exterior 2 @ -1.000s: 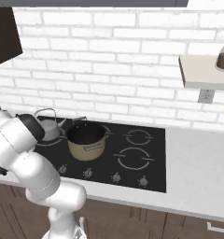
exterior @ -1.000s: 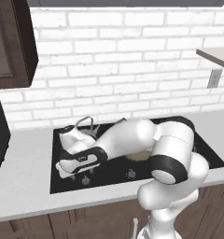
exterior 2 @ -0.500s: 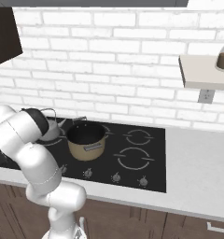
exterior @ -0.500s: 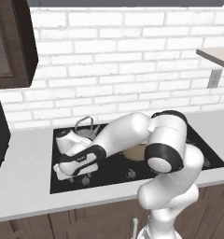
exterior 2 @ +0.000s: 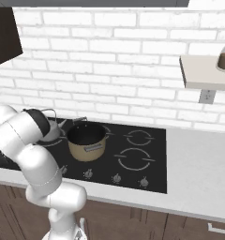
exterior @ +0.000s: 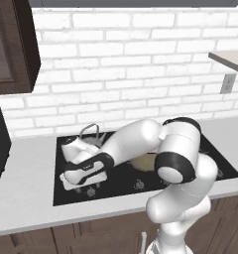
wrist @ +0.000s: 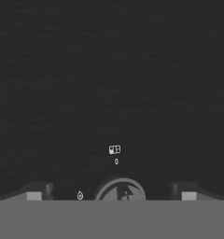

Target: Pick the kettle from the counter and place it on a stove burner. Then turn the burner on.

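- Tool (wrist: 111, 196) spread wide, holding nothing, low over matte black glass cooktop (wrist: 109, 84); round grey knob (wrist: 120, 191) between dark tips.
- Squat silver kettle (exterior: 80, 147), thin wire handle, on cooktop's 10 o'clock burner.
- Tan pot (exterior 2: 86, 141) beside it at 3 o'clock.
- Smooth pale bench (exterior: 27, 198) around.

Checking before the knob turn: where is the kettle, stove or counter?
On the stove: the kettle stands upright on the black cooktop, beside the tan pot.

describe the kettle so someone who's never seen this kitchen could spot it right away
Find the black glass cooktop set into the pale counter below the white brick wall. The kettle sits at its back left corner, behind the robot's hand. Unlike the tan pot beside it, it is smaller, squat, silver-grey metal, with a thin arched wire handle.
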